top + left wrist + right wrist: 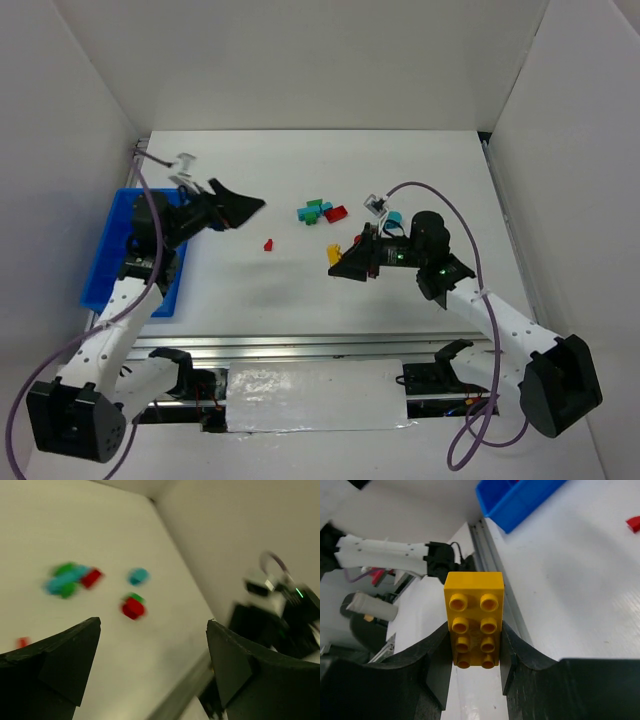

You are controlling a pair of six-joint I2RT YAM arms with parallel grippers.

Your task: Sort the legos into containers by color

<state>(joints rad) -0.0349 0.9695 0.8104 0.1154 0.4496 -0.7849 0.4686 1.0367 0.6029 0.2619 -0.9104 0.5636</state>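
My right gripper (345,265) is shut on a yellow lego (334,252) and holds it above the table. In the right wrist view the yellow lego (474,620) sits studs-up between the two fingers. My left gripper (240,207) is open and empty, right of the blue tray (105,262). A cluster of green and teal legos (313,211) with a red lego (336,213) lies mid-table. A teal rounded lego (393,218) lies to its right and a small red lego (268,244) in front. The blurred left wrist view shows the cluster (67,578), a red-and-green lego (133,607) and my open gripper (152,670).
White walls enclose the table on three sides. A metal rail (300,348) runs along the near edge. The tray's corner (515,497) and the small red lego (633,524) show in the right wrist view. The right arm (280,615) shows in the left wrist view.
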